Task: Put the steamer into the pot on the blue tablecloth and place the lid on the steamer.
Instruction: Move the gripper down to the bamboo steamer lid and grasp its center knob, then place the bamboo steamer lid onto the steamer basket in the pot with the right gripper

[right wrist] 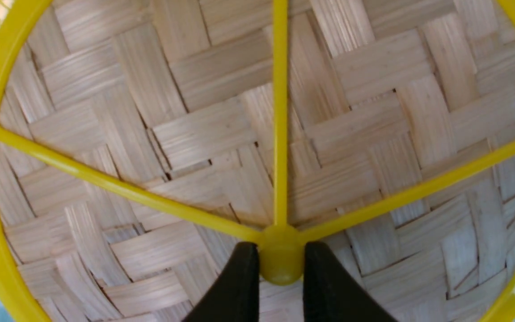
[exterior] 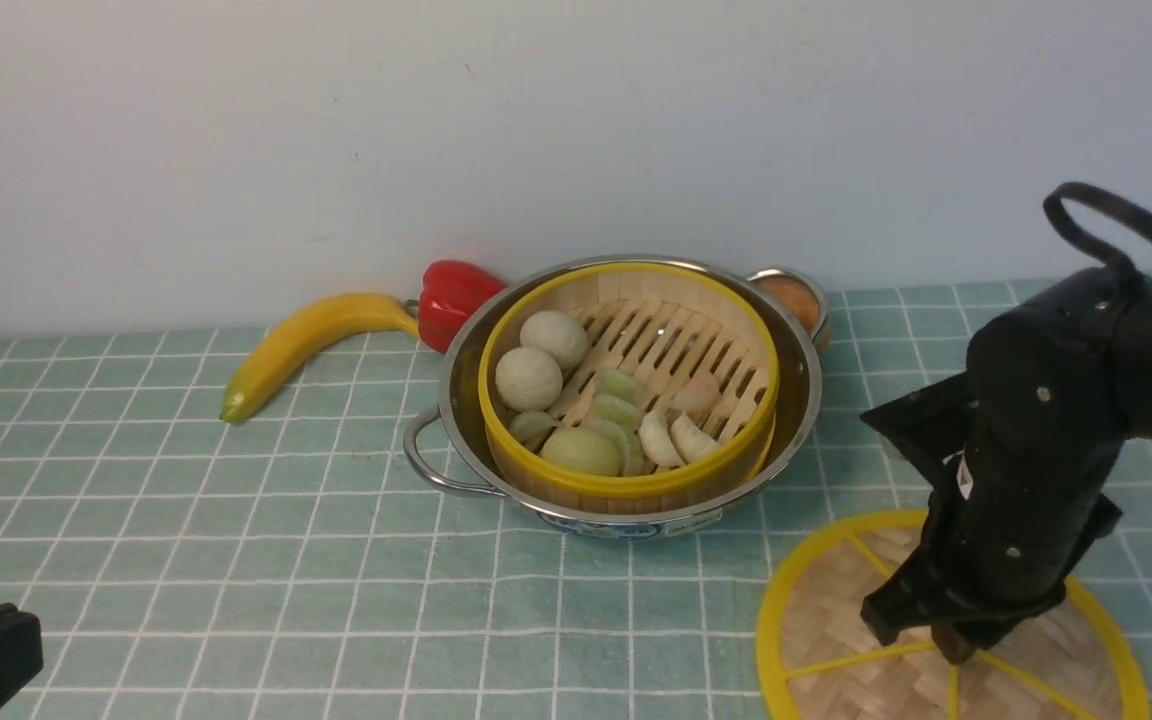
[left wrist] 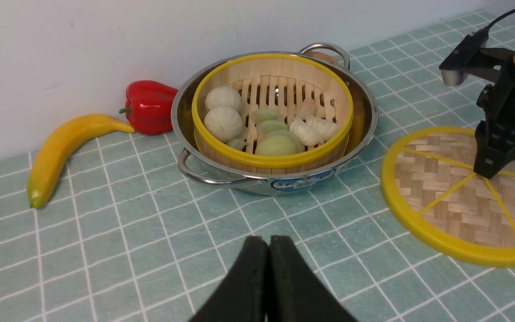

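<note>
Steamer (exterior: 636,485): sits inside the pot (exterior: 804,390), uncovered, buns and dumplings on its slats; its rim stands above the pot's rim

Pot: on the cloth (exterior: 236,520), mid-table near the wall; the front and left wrist views show a blue label on its near side

Lid (exterior: 836,620): flat on the cloth, to the right of the pot and nearer the robot, apart from it

Right gripper (right wrist: 280,268): down on the lid's centre; the right wrist view shows both black fingers (right wrist: 239,286) pressed to either side of the yellow hub (right wrist: 280,241), clamped on it; in the front view the arm hides the hub

Left gripper (left wrist: 267,268): high over bare cloth at the near left, holding nothing; its own wrist view shows the fingers pressed together; the front view catches only a black corner

Banana (exterior: 306,340): on the cloth left of the pot

Pepper (exterior: 451,295): red, between banana tip and pot, against the wall

Small bowl (exterior: 794,295): behind the pot's far right rim, orange contents, mostly hidden in the left wrist view
</note>
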Robot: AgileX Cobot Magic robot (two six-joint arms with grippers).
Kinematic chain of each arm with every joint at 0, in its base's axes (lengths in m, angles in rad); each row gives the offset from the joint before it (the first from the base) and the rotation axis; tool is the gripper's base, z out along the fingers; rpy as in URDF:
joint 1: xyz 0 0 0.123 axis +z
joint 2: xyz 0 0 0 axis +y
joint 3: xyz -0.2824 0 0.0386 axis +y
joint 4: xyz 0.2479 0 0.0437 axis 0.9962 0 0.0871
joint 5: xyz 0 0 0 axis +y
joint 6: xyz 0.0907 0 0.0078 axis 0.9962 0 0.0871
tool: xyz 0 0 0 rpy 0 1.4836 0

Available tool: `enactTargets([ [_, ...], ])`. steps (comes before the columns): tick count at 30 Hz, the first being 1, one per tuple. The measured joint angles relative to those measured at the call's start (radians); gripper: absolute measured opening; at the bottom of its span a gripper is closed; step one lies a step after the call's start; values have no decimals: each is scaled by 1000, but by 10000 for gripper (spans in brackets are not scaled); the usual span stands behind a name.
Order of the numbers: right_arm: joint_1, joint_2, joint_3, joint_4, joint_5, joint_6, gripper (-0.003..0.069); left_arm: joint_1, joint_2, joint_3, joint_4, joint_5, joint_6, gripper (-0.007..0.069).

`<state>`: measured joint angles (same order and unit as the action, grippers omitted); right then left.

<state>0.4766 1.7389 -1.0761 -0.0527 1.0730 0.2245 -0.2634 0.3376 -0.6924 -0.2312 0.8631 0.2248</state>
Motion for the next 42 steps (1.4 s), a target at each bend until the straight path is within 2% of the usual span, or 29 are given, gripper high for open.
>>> enactTargets([
  [3, 0, -61, 0, 0, 104, 0, 136, 0, 0, 1, 0, 0, 0, -8],
  [9, 0, -209, -53, 18, 158, 4, 136, 0, 0, 1, 0, 0, 0, -8],
  [13, 0, -219, -241, 69, 162, -27, 136, 0, 0, 1, 1, 0, 0, -8],
  [20, 1, 26, -687, 136, 162, -69, 136, 0, 0, 1, 3, 0, 0, -8],
  [26, 1, 284, -964, 150, 159, -80, 136, 0, 0, 1, 3, 0, 0, -8],
  [33, 2, 437, -1090, 188, 162, -100, 136, 0, 0, 1, 3, 0, 0, -8],
  [42, 37, 485, -1109, 181, 162, -130, 136, 0, 0, 1, 3, 0, 0, -8],
])
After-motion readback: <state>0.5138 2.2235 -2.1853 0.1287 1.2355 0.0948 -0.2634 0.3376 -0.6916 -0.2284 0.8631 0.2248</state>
